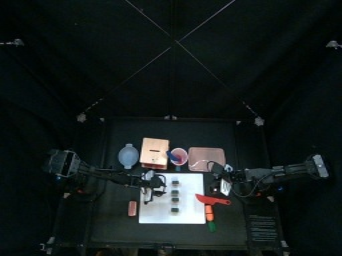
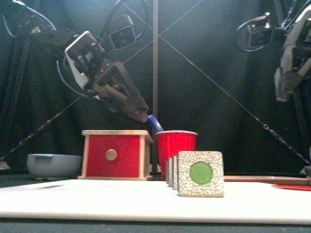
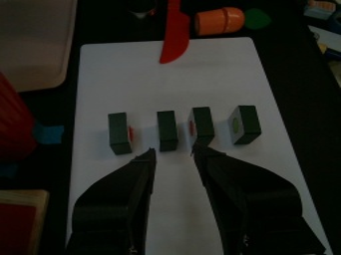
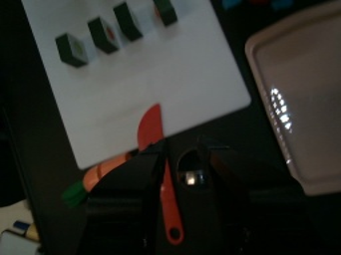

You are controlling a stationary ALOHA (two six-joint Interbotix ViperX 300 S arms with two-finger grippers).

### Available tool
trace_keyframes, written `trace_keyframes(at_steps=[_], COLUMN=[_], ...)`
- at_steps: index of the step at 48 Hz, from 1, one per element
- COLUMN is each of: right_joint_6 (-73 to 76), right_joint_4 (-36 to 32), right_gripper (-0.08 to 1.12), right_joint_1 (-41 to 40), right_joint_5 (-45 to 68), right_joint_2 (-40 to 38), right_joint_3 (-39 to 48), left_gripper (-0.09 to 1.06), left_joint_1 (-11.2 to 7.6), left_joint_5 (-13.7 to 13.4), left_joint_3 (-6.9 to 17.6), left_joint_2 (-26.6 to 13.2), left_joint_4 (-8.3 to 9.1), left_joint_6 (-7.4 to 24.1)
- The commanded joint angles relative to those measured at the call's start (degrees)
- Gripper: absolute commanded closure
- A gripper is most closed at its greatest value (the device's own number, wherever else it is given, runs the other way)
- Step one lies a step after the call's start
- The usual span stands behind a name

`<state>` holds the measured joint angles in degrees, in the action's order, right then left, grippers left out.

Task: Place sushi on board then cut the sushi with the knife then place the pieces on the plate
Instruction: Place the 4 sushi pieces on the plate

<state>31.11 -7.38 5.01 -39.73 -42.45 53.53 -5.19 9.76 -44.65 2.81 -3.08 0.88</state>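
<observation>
Left hand (image 3: 174,154) above white cutting board (image 1: 181,225), jaws apart, empty, just short of four sushi pieces (image 3: 168,129) standing in row mid-board. Right hand (image 4: 170,159) at board's right edge, open above red knife (image 4: 151,125). Pink tray (image 1: 205,157) behind board.

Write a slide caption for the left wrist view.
Left gripper, open, over four sushi pieces in a row on the white cutting board; red knife beyond.
</observation>
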Motion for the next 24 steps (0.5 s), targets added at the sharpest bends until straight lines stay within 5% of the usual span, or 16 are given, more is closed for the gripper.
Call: trace_keyframes(at_steps=[1,12,24], right_joint_6=[-0.09,-0.09,-0.53], right_joint_4=[-3.16,-5.71,-8.79], right_gripper=[0.3,0.15,0.11], right_joint_1=[0.09,-1.93,-4.31], right_joint_5=[4.31,15.82,26.28], right_joint_2=[3.08,10.2,19.78], right_joint_3=[-2.55,-3.08,-5.01], left_gripper=[0.21,0.21,0.21], left_joint_1=[0.26,0.35,1.41], left_joint_5=[2.72,6.86,8.17], left_joint_3=[-1.23,-5.71,-8.35], left_joint_2=[2.55,4.48,4.66], left_joint_4=[-1.23,-3.87,-4.04], left_joint_6=[0.0,0.09,0.26])
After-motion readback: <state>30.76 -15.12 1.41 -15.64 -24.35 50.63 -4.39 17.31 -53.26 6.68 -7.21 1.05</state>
